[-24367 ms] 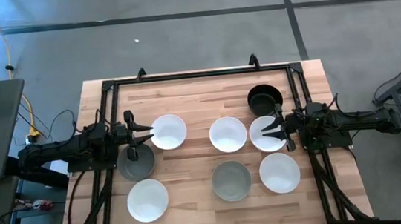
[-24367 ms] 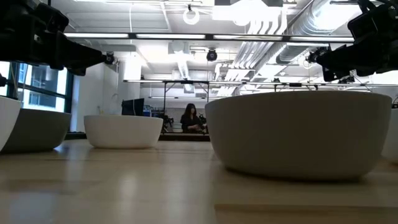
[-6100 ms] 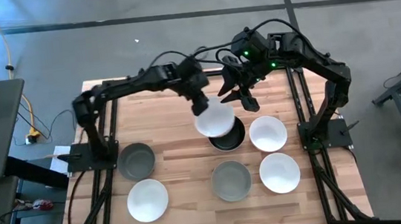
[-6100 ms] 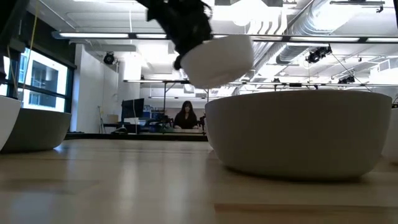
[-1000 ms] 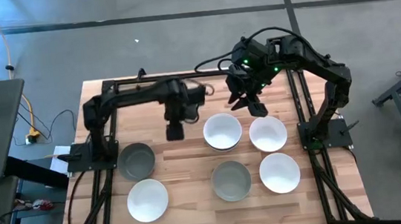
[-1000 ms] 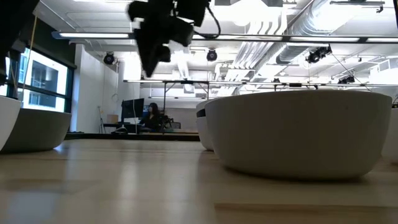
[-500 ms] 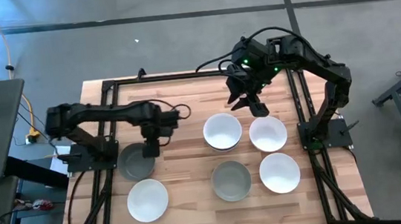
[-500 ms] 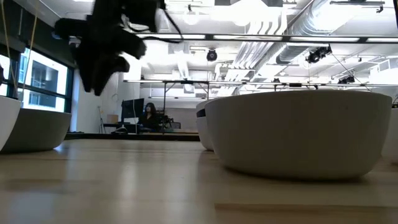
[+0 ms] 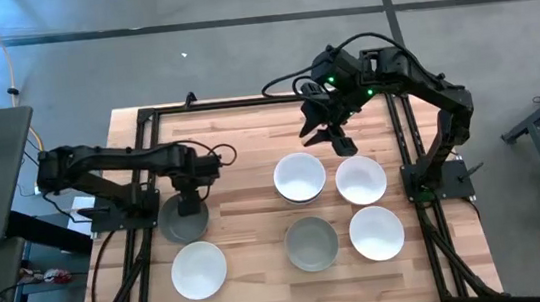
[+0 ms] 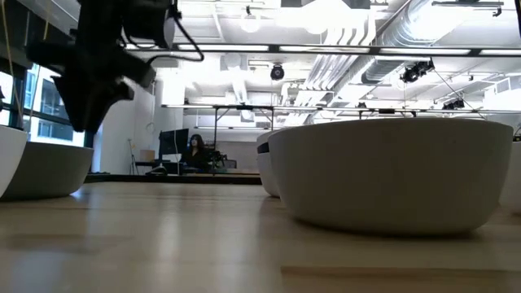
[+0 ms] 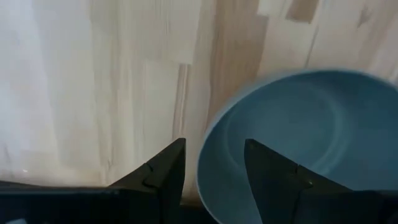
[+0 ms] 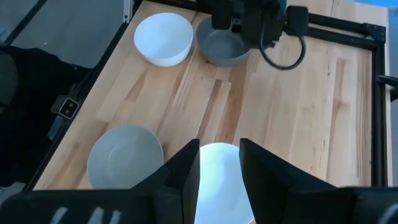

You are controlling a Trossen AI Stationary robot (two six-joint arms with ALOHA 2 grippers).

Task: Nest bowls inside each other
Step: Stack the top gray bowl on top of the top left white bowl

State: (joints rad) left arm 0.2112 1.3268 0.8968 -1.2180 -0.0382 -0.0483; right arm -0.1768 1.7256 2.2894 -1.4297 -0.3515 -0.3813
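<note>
Several bowls stand on the wooden table. A grey bowl (image 9: 185, 220) is at the left, with a white bowl (image 9: 199, 269) nearer the front. A white bowl (image 9: 300, 177) is in the middle, with two more white bowls (image 9: 362, 180) (image 9: 376, 232) to the right and a second grey bowl (image 9: 312, 243) in front of it. My left gripper (image 9: 187, 205) points down, open, over the left grey bowl (image 11: 298, 143). Its fingers stand on either side of that bowl's far rim (image 11: 208, 158). My right gripper (image 9: 338, 144) hangs open and empty, high above the middle white bowl (image 12: 217, 180).
A black frame (image 9: 245, 103) runs along the table's far edge and sides. Bare wood lies between the left grey bowl and the middle white bowl (image 9: 239, 189). In the low view the near grey bowl (image 10: 391, 175) fills the right half.
My left gripper has swept from beside the middle white bowl toward the table's left edge. It has come down over the left grey bowl, staying open. My right gripper has kept its place above the middle bowl.
</note>
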